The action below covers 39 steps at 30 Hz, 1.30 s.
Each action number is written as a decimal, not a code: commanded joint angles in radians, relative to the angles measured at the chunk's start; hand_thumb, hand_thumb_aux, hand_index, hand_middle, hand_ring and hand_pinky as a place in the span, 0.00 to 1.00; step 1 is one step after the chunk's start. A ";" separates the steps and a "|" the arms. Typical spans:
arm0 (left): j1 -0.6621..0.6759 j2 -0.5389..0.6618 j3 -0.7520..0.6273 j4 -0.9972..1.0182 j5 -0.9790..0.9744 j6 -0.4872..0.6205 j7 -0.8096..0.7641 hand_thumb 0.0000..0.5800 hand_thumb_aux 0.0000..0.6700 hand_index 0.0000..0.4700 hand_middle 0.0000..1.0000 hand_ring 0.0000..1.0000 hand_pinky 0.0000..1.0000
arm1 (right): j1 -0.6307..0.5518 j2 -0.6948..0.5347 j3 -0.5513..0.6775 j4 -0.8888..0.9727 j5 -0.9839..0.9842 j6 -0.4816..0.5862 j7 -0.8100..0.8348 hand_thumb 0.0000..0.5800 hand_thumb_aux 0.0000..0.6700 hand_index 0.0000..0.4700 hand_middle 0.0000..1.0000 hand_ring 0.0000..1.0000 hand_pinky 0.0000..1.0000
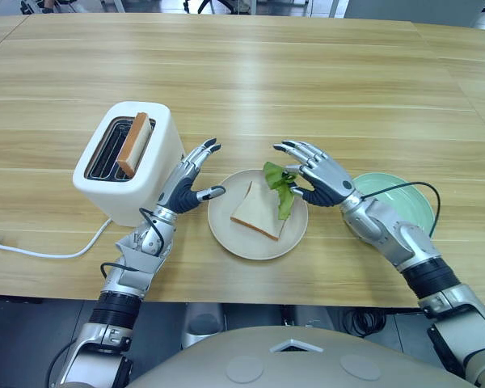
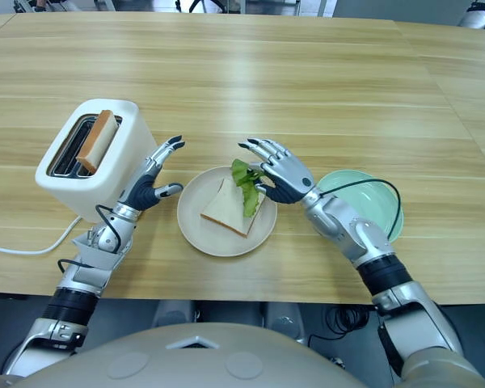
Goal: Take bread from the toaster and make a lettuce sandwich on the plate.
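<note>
A white toaster (image 1: 158,149) stands at the left with one slice of bread (image 1: 135,144) sticking up from a slot. To its right is a beige plate (image 1: 226,234) with another slice of bread (image 1: 257,212) lying flat on it. My right hand (image 1: 323,178) is at the plate's right edge, pinching a green lettuce leaf (image 1: 281,192). The leaf hangs down onto the right side of that slice. My left hand (image 1: 186,186) is between the toaster and the plate, fingers spread and holding nothing.
A pale green bowl (image 1: 404,202) sits right of the plate, partly behind my right forearm. The toaster's white cord (image 1: 48,252) trails off to the left along the table's front edge. Bare wooden table stretches out beyond the toaster and plate.
</note>
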 commanded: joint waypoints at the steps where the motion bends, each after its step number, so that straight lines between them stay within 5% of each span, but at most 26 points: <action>1: -0.006 -0.007 -0.004 0.018 0.011 0.008 0.007 0.00 0.00 0.00 0.00 0.00 0.00 | -0.044 0.031 0.057 0.075 -0.037 -0.029 0.011 1.00 1.00 0.98 0.00 0.00 0.00; 20: -0.001 -0.026 -0.019 0.014 0.022 0.005 0.015 0.00 0.00 0.00 0.00 0.00 0.00 | -0.104 0.033 0.152 0.263 -0.107 -0.035 0.018 1.00 1.00 0.98 0.00 0.00 0.00; 21: 0.001 -0.026 -0.018 0.012 0.022 0.006 0.016 0.00 0.00 0.00 0.00 0.00 0.00 | -0.106 0.033 0.152 0.265 -0.103 -0.035 0.023 0.94 0.75 0.73 0.00 0.00 0.00; 22: 0.001 -0.026 -0.018 0.011 0.022 0.006 0.016 0.00 0.00 0.00 0.00 0.00 0.00 | -0.106 0.033 0.152 0.266 -0.099 -0.036 0.026 0.94 0.75 0.73 0.00 0.00 0.00; 23: 0.001 -0.025 -0.018 0.010 0.022 0.007 0.016 0.00 0.00 0.00 0.00 0.00 0.00 | -0.106 0.032 0.155 0.266 -0.095 -0.040 0.033 0.00 0.00 0.00 0.00 0.00 0.00; 39: 0.030 0.007 0.118 -0.240 0.039 -0.049 0.094 0.00 0.00 0.00 0.00 0.00 0.00 | -0.091 0.032 0.116 0.168 -0.056 -0.061 0.006 0.00 0.00 0.00 0.00 0.00 0.00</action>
